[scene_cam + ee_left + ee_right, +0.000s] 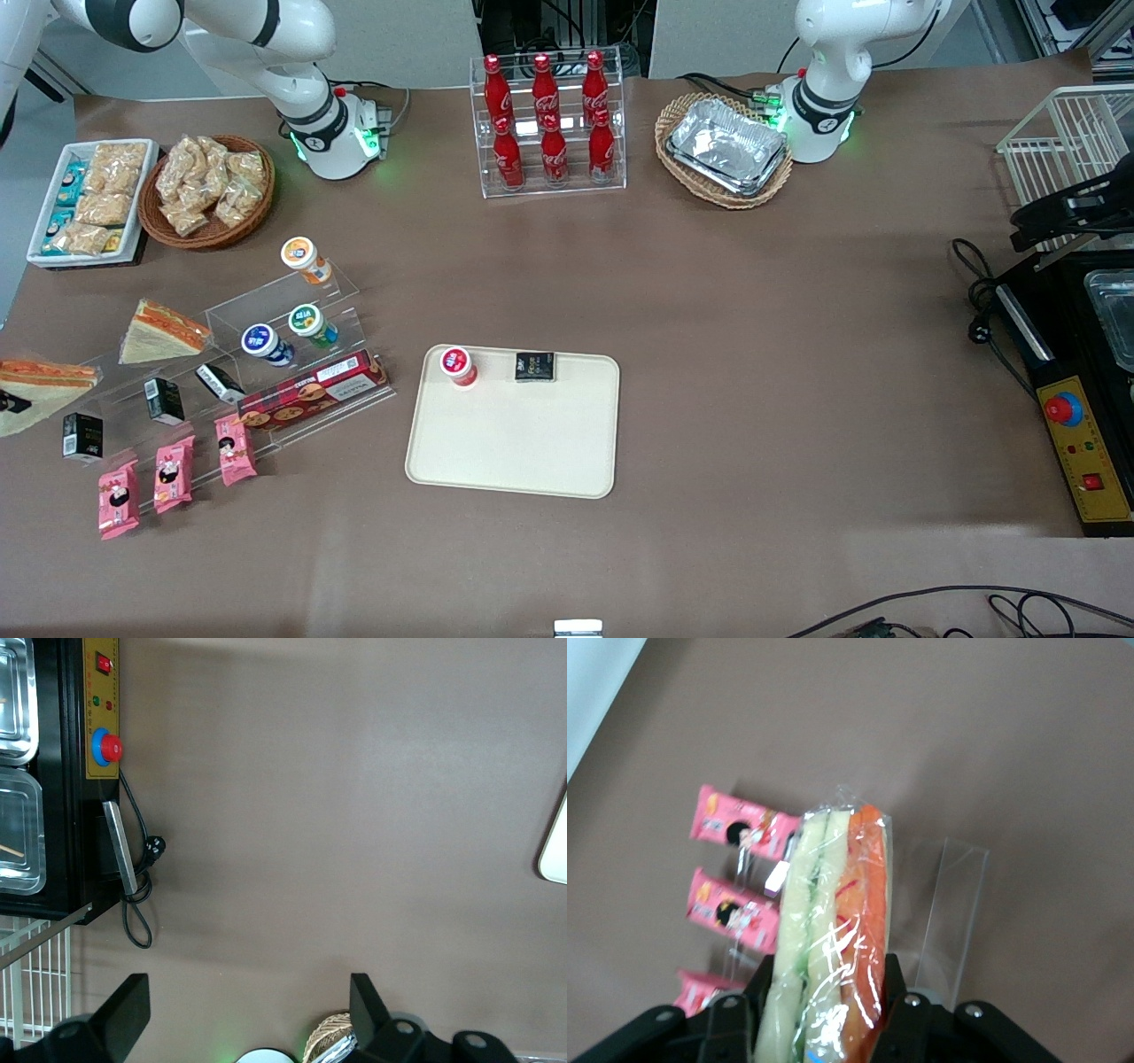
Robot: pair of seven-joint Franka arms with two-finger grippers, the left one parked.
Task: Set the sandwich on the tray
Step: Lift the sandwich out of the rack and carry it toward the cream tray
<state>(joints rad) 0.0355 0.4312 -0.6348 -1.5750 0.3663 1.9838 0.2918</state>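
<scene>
My right gripper (826, 997) is shut on the sandwich (833, 895), a wrapped wedge of pale bread with orange and green filling, its fingers (899, 992) pressing both flat sides. In the front view this sandwich (40, 390) is at the working arm's end of the table, over the clear display stand; the gripper is almost wholly out of that view. A similar wrapped wedge (164, 332) rests on the stand, farther from the camera. The cream-beige tray (514, 452) lies mid-table, well apart from the gripper, toward the parked arm's end.
On the tray stand a red-capped cup (458, 365) and a black packet (535, 366). The clear stand (266, 372) holds cups, boxes and pink packets (168, 474), which also show under the gripper (740, 828). A cola rack (547, 124) and baskets stand farther back.
</scene>
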